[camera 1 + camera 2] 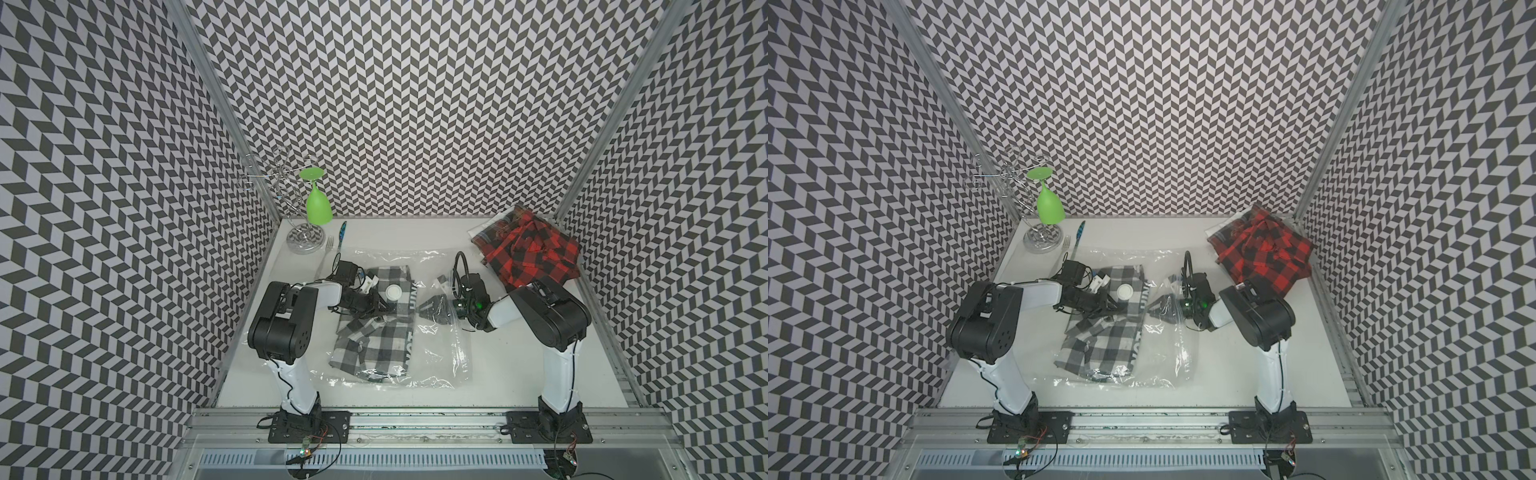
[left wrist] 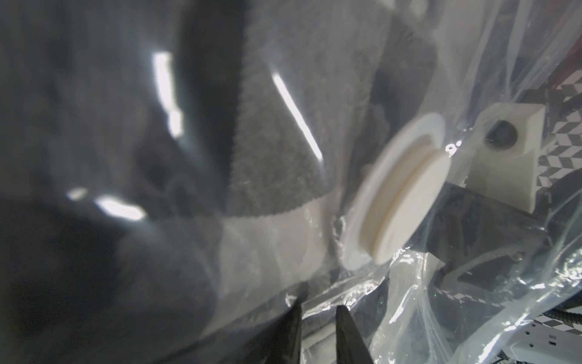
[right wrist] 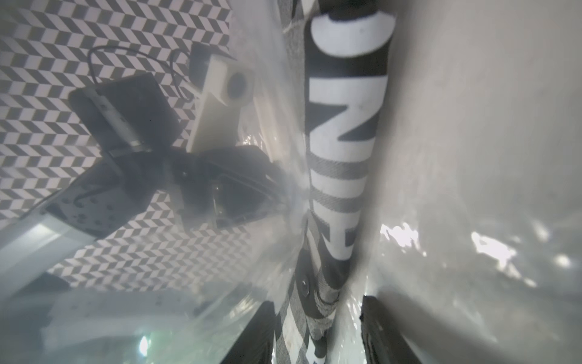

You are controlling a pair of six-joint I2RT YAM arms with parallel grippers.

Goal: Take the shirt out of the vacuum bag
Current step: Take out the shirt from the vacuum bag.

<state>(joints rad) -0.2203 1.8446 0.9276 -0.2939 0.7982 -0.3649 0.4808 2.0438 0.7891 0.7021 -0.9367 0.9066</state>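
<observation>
The left pincer [image 2: 318, 321] is narrow, pinching the vacuum bag [image 1: 440, 345] beside its white valve [image 1: 392, 292]. The right pincer [image 3: 316, 315] gapes around the edge of the shirt [image 1: 374, 338].

A lab booth: chevron-patterned walls [image 1: 415, 104], aluminium base rail [image 1: 428, 420]

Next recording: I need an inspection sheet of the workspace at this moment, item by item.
Surface: white table, no spills seen.
Job's things: clear vacuum bag lies flat mid-table; grey checked shirt inside it, beneath the white valve cap.
Clutter: red plaid cloth at far right corner; wire rack holding an upturned green glass; fork; blue-handled utensil.
Grippers: left gripper jaws pinch bag film; right gripper under the film, jaws open astride the shirt's edge.
Cables: black cable loop at right wrist; loose wires at both bases.
Surroundings: chevron-patterned walls; aluminium rail in front.
</observation>
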